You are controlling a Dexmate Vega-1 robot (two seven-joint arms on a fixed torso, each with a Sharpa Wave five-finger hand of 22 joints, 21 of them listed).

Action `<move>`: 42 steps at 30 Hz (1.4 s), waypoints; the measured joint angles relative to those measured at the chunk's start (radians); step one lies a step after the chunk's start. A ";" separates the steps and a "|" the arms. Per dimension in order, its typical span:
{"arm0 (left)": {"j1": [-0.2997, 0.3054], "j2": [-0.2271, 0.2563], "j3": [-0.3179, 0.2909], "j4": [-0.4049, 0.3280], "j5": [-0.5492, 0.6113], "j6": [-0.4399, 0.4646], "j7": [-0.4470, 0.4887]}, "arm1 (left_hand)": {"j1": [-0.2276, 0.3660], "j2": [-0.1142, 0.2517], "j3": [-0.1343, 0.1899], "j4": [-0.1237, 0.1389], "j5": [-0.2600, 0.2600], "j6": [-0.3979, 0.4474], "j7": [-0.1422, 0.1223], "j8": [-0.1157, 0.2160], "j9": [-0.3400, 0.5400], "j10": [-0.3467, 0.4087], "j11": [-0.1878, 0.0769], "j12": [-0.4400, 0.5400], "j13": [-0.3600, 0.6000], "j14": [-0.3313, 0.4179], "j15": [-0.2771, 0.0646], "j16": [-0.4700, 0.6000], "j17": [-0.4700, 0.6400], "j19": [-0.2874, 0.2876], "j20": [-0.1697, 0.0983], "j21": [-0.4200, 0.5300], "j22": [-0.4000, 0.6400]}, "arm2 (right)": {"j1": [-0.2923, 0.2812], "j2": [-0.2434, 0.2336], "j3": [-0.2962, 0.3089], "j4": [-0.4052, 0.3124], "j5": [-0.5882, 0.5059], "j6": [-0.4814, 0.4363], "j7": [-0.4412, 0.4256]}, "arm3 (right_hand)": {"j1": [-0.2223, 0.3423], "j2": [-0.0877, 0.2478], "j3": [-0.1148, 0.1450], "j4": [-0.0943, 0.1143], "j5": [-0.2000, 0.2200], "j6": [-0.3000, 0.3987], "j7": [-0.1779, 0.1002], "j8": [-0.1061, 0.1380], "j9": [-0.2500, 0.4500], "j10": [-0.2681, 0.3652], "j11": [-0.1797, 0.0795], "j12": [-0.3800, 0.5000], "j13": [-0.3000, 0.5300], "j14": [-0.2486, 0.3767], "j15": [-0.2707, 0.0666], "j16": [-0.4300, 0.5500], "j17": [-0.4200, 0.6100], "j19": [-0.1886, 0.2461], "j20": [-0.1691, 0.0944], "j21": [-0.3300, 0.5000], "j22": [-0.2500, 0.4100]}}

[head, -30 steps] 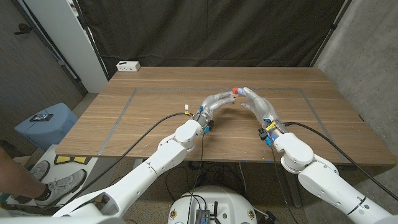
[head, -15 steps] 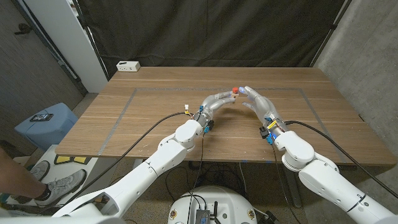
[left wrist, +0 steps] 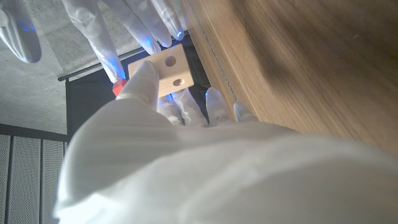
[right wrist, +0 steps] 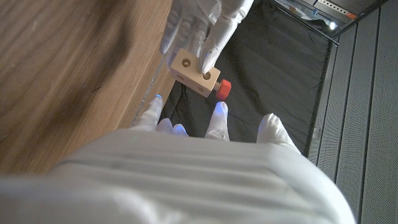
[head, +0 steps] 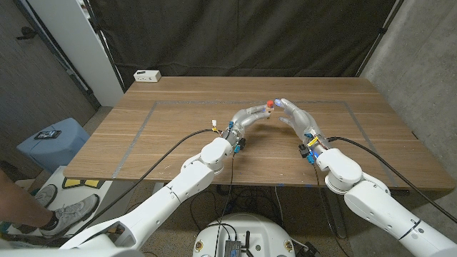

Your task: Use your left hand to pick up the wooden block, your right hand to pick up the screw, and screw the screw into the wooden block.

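Head view: we see the left hand [head: 251, 114] and right hand [head: 295, 114] meeting above the table [head: 178, 143], fingertips together around a red spot, the screw [head: 269, 103]. The block is too small to make out here.
Head view, rest: a white box [head: 147, 75] sits on the table's far left corner, well apart from the hands; a person's leg and shoe [head: 43, 214] show beside the table's near left corner.
Left wrist view: the left hand [left wrist: 186, 155] grips the block [left wrist: 168, 71], thumb on one face and fingers behind it. Two holes show in the block. The screw [left wrist: 117, 89] peeks out red just beside the block, mostly hidden by the thumb. The right hand's fingers [left wrist: 109, 50] reach to the block.
Right wrist view: the block [right wrist: 194, 73] is held off the table's edge by the left hand [right wrist: 202, 28]. The red screw head [right wrist: 223, 88] stands a little off the block's end. The right hand [right wrist: 186, 162] does not grip it; its fingertips stand apart beside it.
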State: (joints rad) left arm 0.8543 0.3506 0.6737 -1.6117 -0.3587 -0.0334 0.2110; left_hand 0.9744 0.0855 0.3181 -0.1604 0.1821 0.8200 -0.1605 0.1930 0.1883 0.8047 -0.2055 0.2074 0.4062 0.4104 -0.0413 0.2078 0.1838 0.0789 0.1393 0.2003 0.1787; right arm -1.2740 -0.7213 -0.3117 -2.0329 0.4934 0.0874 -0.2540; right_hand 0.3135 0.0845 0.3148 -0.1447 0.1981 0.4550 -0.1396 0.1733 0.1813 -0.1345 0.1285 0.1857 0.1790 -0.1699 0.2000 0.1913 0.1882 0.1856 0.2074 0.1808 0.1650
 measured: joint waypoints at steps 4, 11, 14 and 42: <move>0.002 0.001 0.000 -0.002 0.000 0.000 0.000 | -0.004 -0.004 0.000 0.000 0.000 -0.001 0.001 0.000 0.001 0.002 -0.002 0.000 0.000 0.000 0.000 0.000 0.000 0.000 0.000 0.000 0.000 | 0.005 -0.002 -0.003 0.003 0.004 -0.004 0.005 | 0.000 0.000 0.000 0.000 0.000 -0.009 -0.002 0.000 0.000 0.000 0.000 0.000 0.000 0.000 0.000 0.000 0.005 -0.005 0.005 0.000 0.000; 0.003 0.003 0.000 -0.004 0.000 0.000 -0.001 | -0.004 -0.004 0.000 0.000 0.000 -0.001 0.001 0.000 0.001 0.002 -0.002 0.000 0.000 0.000 0.000 0.000 0.000 0.000 0.000 0.000 0.000 | 0.014 -0.006 -0.008 0.010 0.009 -0.007 0.016 | 0.000 -0.001 0.000 0.000 0.000 -0.014 -0.007 0.000 0.000 -0.005 -0.005 0.000 0.000 0.000 0.000 0.000 0.005 -0.009 0.002 0.000 0.000; 0.003 0.004 -0.001 -0.006 0.000 0.000 -0.002 | -0.003 -0.004 0.000 0.000 0.000 0.001 -0.001 0.000 0.001 0.002 -0.002 0.000 0.000 0.000 0.000 0.000 0.000 0.000 0.000 0.000 0.000 | 0.017 -0.006 -0.011 0.013 0.011 -0.008 0.020 | -0.005 -0.005 0.000 0.000 0.000 -0.018 -0.011 0.000 0.000 -0.005 -0.005 0.000 0.000 0.000 0.000 0.000 0.005 -0.011 0.000 0.000 0.000; 0.000 0.003 0.000 -0.001 -0.005 0.011 -0.005 | 0.001 0.000 -0.003 -0.003 -0.002 0.001 0.000 0.000 0.000 0.002 -0.002 -0.003 0.000 0.000 0.000 0.000 0.000 0.000 0.000 0.000 0.000 | 0.032 -0.014 -0.022 0.020 0.014 -0.008 0.032 | -0.008 -0.002 -0.003 0.003 -0.006 -0.027 -0.009 0.003 -0.005 -0.011 -0.011 0.000 0.000 0.000 0.000 0.000 0.005 -0.020 0.002 0.000 0.000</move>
State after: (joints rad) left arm 0.8548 0.3532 0.6733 -1.6126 -0.3632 -0.0223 0.2060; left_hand 0.9754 0.0860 0.3154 -0.1630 0.1799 0.8205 -0.1608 0.1929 0.1882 0.8065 -0.2072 0.2040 0.4061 0.4105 -0.0413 0.2078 0.1836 0.0789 0.1393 0.2003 0.1788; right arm -1.2425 -0.7357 -0.3338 -2.0126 0.5078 0.0792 -0.2221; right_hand 0.3052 0.0822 0.3120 -0.1419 0.1923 0.4282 -0.1485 0.1759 0.1765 -0.1451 0.1178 0.1857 0.1790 -0.1699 0.2000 0.1913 0.1931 0.1656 0.2090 0.1808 0.1650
